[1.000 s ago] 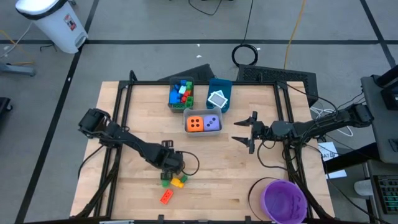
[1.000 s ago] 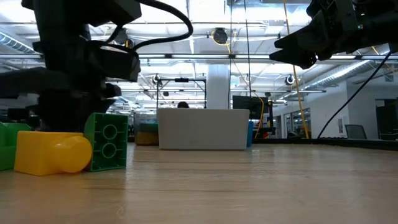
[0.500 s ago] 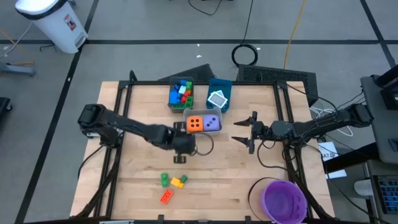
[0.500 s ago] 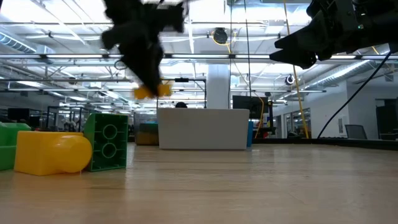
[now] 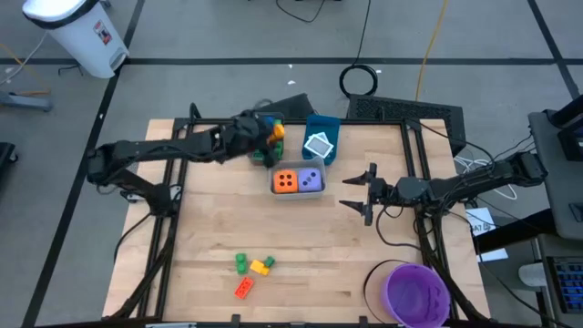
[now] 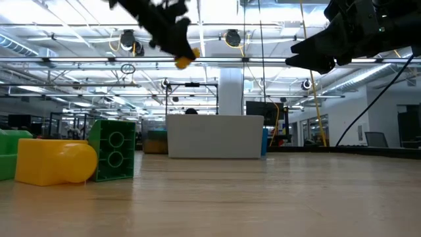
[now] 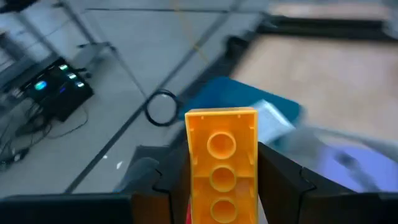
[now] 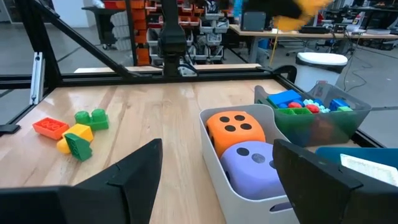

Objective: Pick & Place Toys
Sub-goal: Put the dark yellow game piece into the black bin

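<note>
My left gripper (image 5: 271,137) is shut on an orange brick (image 7: 222,165) and hangs in the air over the grey bin of small bricks (image 5: 265,138) at the table's far middle. The low view shows the orange brick (image 6: 185,59) high above the table. Green (image 5: 240,263), yellow (image 5: 261,266) and red (image 5: 244,289) bricks lie loose near the front edge. Two dotted dice, orange (image 5: 285,181) and purple (image 5: 311,180), sit in a grey bin. My right gripper (image 5: 351,193) hovers open right of that bin, touching nothing. My left gripper pinches the orange brick by its two long sides (image 7: 191,180) between its two fingers (image 7: 281,180). The brick lies along the fingers, its hollow underside facing the wrist camera, and its free end (image 7: 221,118) sticks out past them. It is lifted clear, over the brick bin.
A blue bin (image 5: 321,141) with a white-teal tile stands right of the brick bin. A round purple bowl (image 5: 416,293) sits at the front right corner. Black frame rails (image 5: 178,173) run along the table's sides. Bare wood lies between the dice bin and the loose bricks.
My left gripper has risen from the loose bricks near the front edge with the orange brick and swung toward the far edge, ending over the brick bin. Its wrist has tipped up from pointing down to a shallow slant. The brick is lifted clear; the other loose bricks stayed.
</note>
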Robot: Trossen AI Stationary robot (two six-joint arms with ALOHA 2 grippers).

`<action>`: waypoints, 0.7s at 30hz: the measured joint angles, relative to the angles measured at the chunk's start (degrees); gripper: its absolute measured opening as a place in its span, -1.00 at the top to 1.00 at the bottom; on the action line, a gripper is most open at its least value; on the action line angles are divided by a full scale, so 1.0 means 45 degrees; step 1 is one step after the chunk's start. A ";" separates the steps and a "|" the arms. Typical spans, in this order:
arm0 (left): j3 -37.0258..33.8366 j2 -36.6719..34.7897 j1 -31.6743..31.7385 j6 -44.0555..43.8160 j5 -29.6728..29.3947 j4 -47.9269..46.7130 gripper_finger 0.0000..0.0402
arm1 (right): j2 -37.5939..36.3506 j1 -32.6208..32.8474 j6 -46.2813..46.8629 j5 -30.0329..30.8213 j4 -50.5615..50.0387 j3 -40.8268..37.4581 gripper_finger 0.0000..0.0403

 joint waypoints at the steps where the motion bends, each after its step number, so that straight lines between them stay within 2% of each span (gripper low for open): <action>1: -0.0516 -0.0017 0.0557 -0.0124 0.0134 0.0922 0.25 | 0.0000 -0.0001 0.0000 0.0000 0.0019 -0.0003 -0.39; 6: -0.2487 0.0524 0.2660 -0.1072 0.0219 0.4409 0.25 | 0.0000 -0.0001 -0.0025 0.0010 0.0026 0.0000 -0.39; 11: -0.3023 0.1667 0.3952 -0.2062 0.0343 0.4992 0.25 | 0.0000 -0.0001 -0.0266 0.0015 0.0227 0.0000 -0.39; 15: -0.3034 0.2668 0.4427 -0.2287 0.0327 0.5196 0.23 | 0.0000 -0.0006 -0.0321 0.0019 0.0225 0.0000 -0.38; 21: -0.3029 0.3661 0.4550 -0.2933 0.0276 0.5886 0.01 | 0.0000 -0.0006 -0.0301 0.0019 0.0220 0.0000 -0.38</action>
